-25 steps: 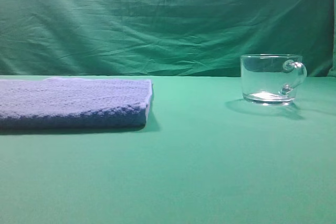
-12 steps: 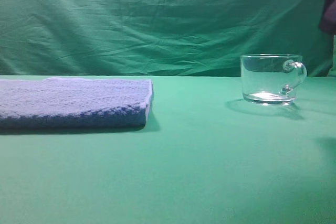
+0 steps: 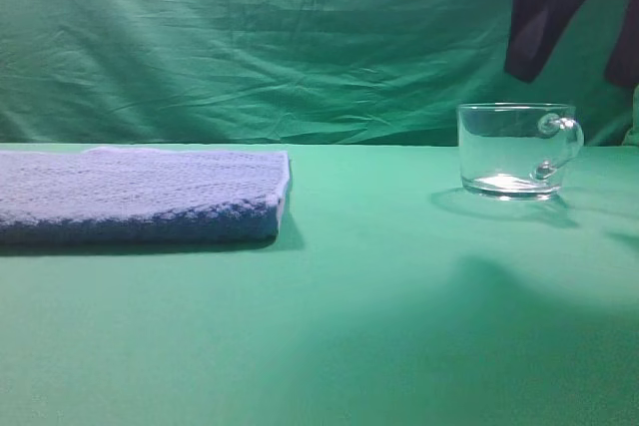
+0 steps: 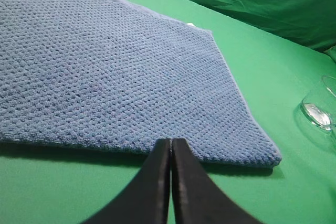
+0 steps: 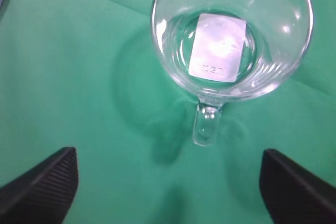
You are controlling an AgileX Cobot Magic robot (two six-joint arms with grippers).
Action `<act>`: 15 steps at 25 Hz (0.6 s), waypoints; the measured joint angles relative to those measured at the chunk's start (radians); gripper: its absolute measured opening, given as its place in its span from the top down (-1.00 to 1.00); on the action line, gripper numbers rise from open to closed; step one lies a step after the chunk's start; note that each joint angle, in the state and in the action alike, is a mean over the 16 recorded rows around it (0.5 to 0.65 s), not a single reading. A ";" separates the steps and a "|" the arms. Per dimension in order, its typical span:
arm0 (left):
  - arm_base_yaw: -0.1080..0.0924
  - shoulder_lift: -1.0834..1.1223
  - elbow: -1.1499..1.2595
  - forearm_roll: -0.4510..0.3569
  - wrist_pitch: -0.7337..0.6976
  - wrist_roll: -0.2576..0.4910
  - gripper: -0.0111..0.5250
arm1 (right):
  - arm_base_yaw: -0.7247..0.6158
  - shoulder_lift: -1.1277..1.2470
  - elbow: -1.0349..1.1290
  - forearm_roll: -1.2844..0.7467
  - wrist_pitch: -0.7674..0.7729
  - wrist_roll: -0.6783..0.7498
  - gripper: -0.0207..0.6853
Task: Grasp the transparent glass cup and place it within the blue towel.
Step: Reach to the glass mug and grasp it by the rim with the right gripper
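From the right wrist camera I look straight down on the transparent glass cup (image 5: 231,35); it sits ahead of the right gripper (image 5: 168,182), whose fingers (image 5: 39,187) are spread wide at the two lower corners of the view, with the cup's loop handle (image 5: 206,124) pointing back into the gap between them; nothing touches the glass. The cup stands upright near the far right edge of the green worktop (image 3: 399,326); inside I see only a pale rectangular label at its base, though I cannot tell which face of the glass it is stuck to. In the exterior high view the dark fingers hang above the cup. The blue towel (image 3: 140,197) lies flat along the left edge, well apart from the cup, nothing on it; my left gripper (image 4: 170,182) has its fingers pressed together just at the towel's near edge, holding nothing.
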 joint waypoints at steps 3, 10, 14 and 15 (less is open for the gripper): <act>0.000 0.000 0.000 0.000 0.000 0.000 0.96 | 0.000 0.034 0.000 0.000 -0.029 0.001 -0.56; 0.000 0.000 0.000 0.000 0.000 0.000 0.96 | 0.002 0.081 -0.001 -0.003 -0.088 0.001 0.00; 0.000 0.000 0.000 0.000 0.000 0.000 0.96 | 0.003 0.090 -0.013 -0.005 -0.098 0.001 0.31; 0.000 0.000 0.000 0.000 0.000 0.000 0.96 | 0.003 0.091 -0.020 -0.006 -0.095 0.001 0.38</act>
